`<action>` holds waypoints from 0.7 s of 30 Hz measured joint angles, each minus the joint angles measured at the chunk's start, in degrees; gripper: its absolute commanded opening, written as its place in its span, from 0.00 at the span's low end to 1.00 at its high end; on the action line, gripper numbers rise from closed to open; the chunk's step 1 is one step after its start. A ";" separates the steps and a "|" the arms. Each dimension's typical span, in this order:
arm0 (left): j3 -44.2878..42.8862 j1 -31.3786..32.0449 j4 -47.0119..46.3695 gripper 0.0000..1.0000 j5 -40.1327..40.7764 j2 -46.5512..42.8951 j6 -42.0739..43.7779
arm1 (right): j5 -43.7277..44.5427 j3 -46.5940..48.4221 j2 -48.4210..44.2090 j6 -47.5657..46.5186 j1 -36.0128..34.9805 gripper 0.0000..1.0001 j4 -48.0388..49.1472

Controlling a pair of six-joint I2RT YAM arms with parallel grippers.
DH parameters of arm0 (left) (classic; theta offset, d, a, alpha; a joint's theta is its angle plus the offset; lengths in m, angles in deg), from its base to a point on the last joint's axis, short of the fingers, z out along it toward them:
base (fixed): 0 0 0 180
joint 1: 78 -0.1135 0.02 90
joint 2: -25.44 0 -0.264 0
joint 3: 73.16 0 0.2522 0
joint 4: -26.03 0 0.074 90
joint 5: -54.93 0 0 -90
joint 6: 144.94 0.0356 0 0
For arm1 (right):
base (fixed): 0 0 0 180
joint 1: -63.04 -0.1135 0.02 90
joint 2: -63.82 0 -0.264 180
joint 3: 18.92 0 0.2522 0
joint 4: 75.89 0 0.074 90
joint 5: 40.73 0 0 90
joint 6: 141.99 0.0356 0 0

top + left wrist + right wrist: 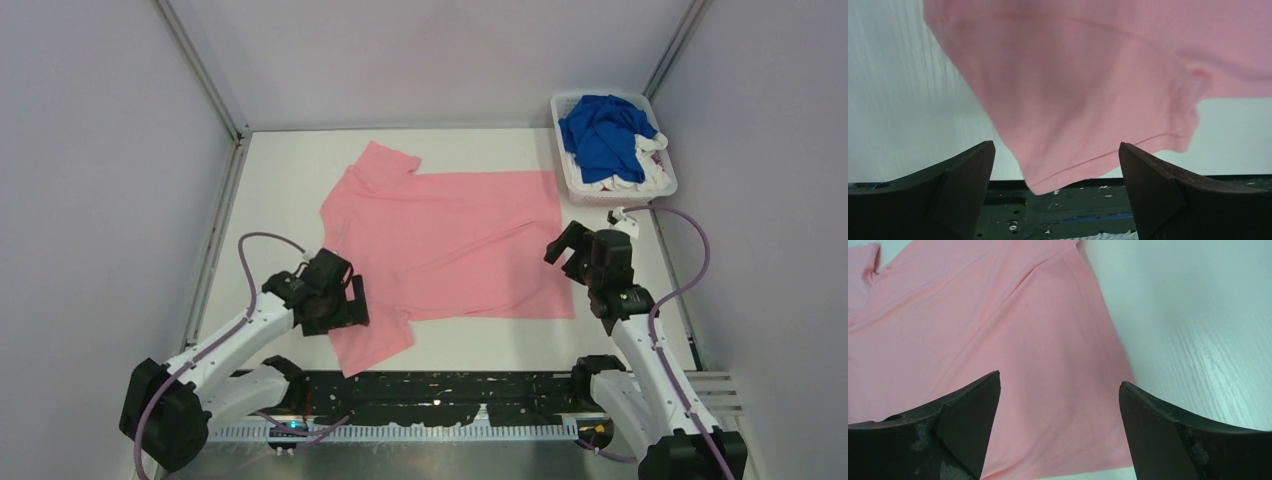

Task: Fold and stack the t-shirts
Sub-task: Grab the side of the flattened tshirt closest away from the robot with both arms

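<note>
Pink t-shirt point(450, 240) spread flat on the white tabletop point(280, 180).
My left fingers point(963, 175) stand wide apart at its rumpled near sleeve; the cloth lies smooth, hem to the right (one long crease across); right fingers point(968, 415) spread above the hem corner; a blue t-shirt point(600, 130) tops the basket point(568, 185).

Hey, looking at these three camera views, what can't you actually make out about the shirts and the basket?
Top view: the royal blue cloth t-shirt covers the white cloth in the white slatted plastic basket, so the count of white shirts is hidden.
Top view: the left gripper hides part of the light pink cloth t-shirt's near sleeve.
Left wrist view: the pink shirt is blurred and cut off by the top edge.
</note>
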 measured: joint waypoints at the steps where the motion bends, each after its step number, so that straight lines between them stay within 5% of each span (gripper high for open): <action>1: 2.89 2.05 0.76 0.94 0.13 -1.38 -1.14 | 0.55 -0.42 -1.44 0.11 0.00 0.95 -0.22; 13: 15.37 17.05 2.47 0.57 -2.01 -12.96 -11.65 | 3.72 -0.68 -1.38 0.15 0.00 0.95 -0.59; 18: 15.80 19.21 2.60 0.48 -2.51 -10.62 -13.22 | 4.26 -0.68 -0.44 0.15 0.00 0.95 -0.74; 21: 14.93 20.11 2.67 0.34 -1.81 -7.61 -13.62 | 4.52 -0.68 -0.37 0.17 0.00 0.95 -0.76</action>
